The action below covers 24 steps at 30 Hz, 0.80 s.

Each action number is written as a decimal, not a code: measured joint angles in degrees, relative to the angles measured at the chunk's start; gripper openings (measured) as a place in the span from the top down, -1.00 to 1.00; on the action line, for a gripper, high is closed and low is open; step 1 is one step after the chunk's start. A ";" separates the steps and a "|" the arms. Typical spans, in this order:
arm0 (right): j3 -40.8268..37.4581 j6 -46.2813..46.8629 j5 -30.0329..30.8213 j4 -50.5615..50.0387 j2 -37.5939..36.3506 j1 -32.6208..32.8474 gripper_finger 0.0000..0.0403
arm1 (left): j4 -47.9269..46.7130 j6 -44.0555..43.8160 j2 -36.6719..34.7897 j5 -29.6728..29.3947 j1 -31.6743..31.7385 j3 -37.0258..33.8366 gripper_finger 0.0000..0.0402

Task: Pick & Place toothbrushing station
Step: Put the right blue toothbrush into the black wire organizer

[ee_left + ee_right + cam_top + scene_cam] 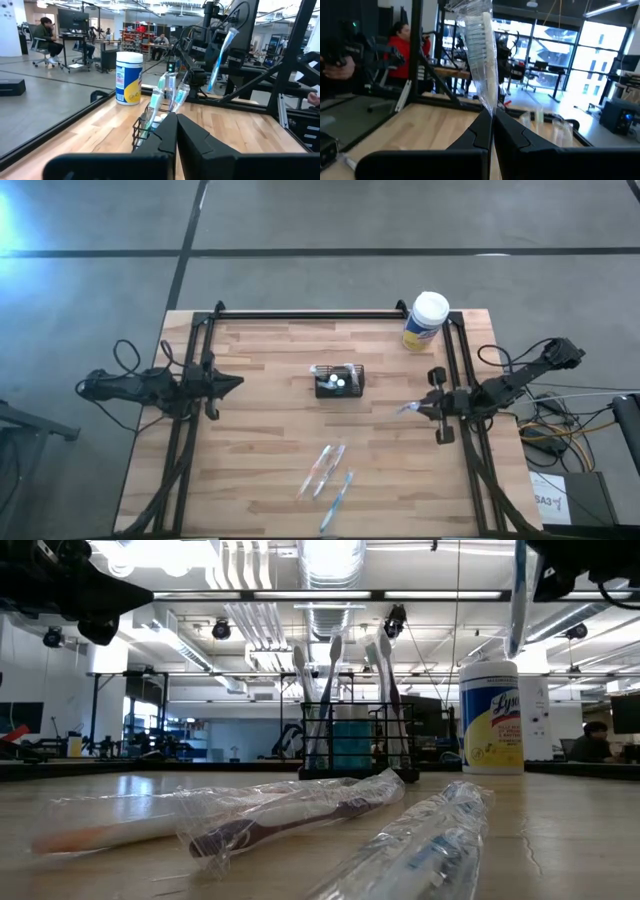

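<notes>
Sitting just above the middle of the high view, the toothbrushing station (339, 381) is a small black wire-mesh caddy with low walls, resting on the wooden table (260, 470). In the low view it stands at centre frame with several toothbrushes upright in it, their heads rising well above its rim. The right gripper (428, 408), at the right edge of the table in the high view, has its fingers pressed together on a wrapped toothbrush (481, 55), which stands up out of the pinch in the right wrist view, bristles and clear wrapper plain to see. The left gripper (236, 384), at the left edge of the table in the high view, is closed with nothing between its fingers. Three more wrapped toothbrushes (327, 472) lie loose in the lower middle of the high view, well apart from the caddy. A round white-lidded canister (425, 322) stands at the upper right of the table. In the left wrist view, that arm's own fingers cover the lower part of the caddy. What sits on the caddy's floor is too small to make out.
</notes>
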 joint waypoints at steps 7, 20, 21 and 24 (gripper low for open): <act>-6.45 -1.34 0.00 8.65 -0.08 0.00 0.96 | 0.06 0.01 0.00 -0.66 0.00 -0.02 0.95; 1.57 -10.24 0.09 6.59 2.05 -5.54 0.96 | 0.09 0.29 0.00 -4.34 -0.01 -0.04 0.94; 3.17 -10.01 0.09 5.32 2.88 -6.65 0.96 | 0.09 0.32 0.00 -4.89 -0.01 -0.04 0.94; 7.16 -9.59 -1.92 4.93 5.84 -10.58 0.96 | 0.11 0.33 0.00 -5.40 -0.02 -0.04 0.94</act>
